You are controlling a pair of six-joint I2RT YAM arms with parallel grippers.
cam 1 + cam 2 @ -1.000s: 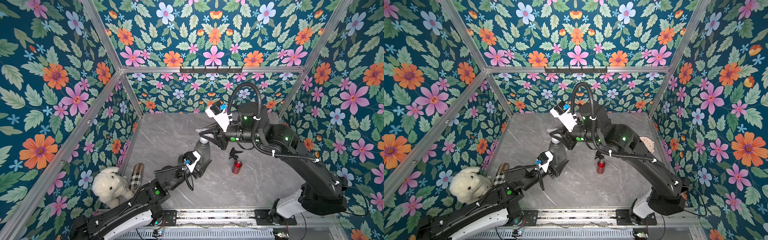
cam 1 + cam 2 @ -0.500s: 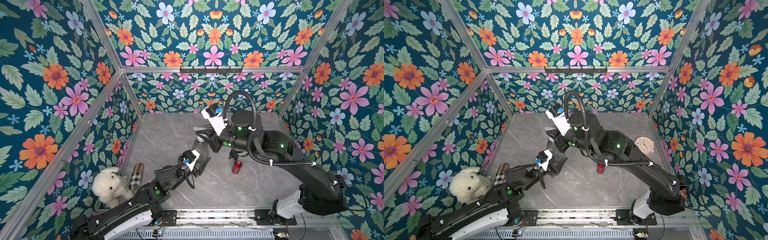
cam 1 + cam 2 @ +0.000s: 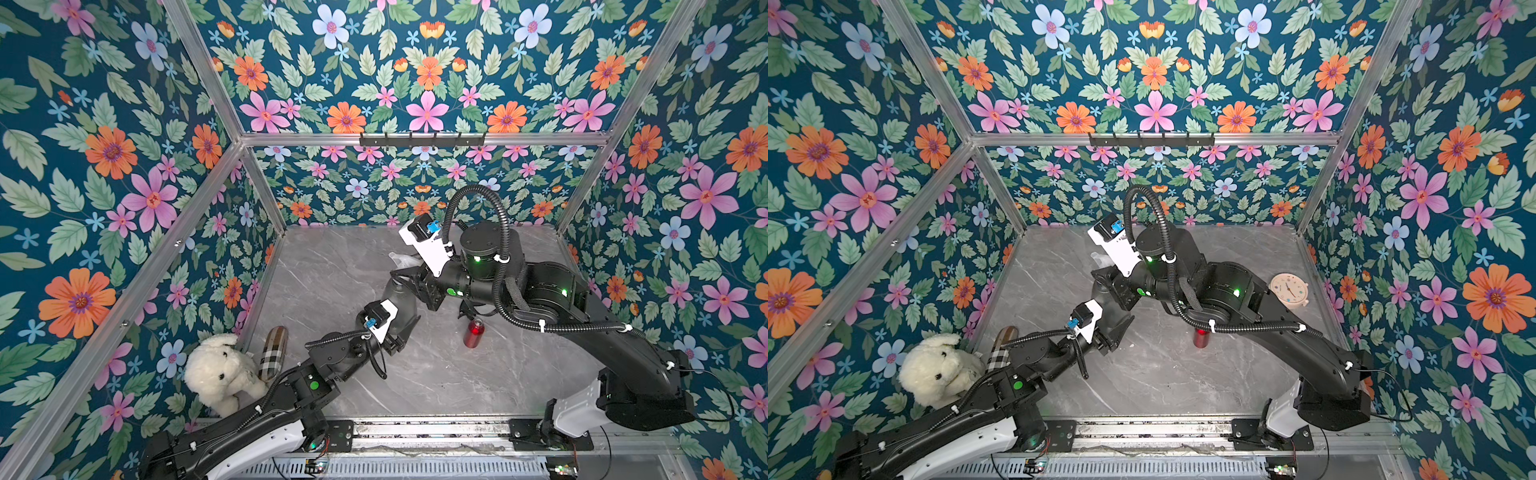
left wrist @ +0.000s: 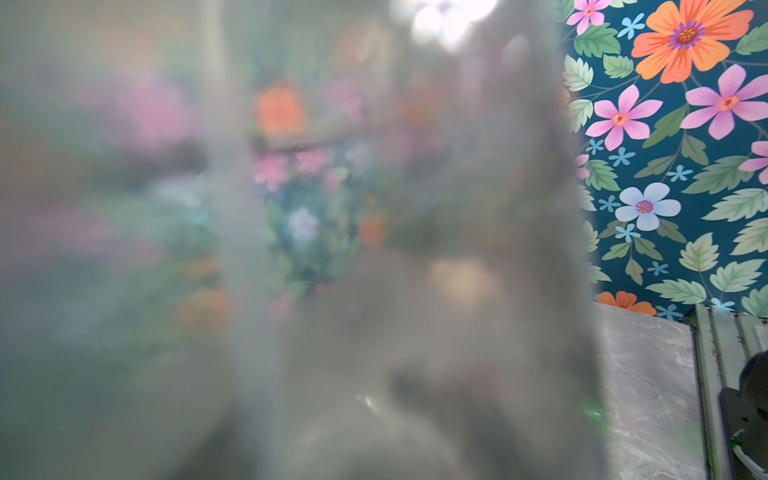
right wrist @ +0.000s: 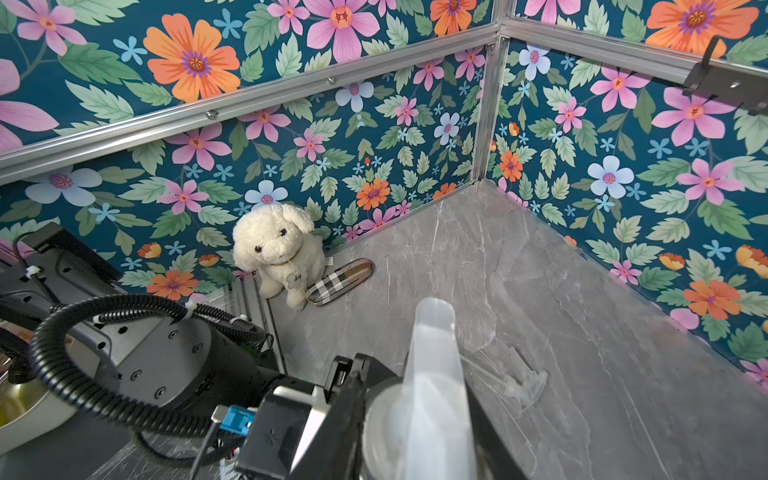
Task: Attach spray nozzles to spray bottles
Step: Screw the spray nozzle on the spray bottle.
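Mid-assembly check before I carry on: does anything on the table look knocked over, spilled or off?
Nothing spilled or broken. A clear spray nozzle lies on its side on the table, unattached; the red bottle stands upright without a nozzle.

White plush dog (image 3: 222, 370) sitting by the wall, plaid case (image 3: 272, 353) lying beside it, round clock (image 3: 1288, 289) lying well apart.
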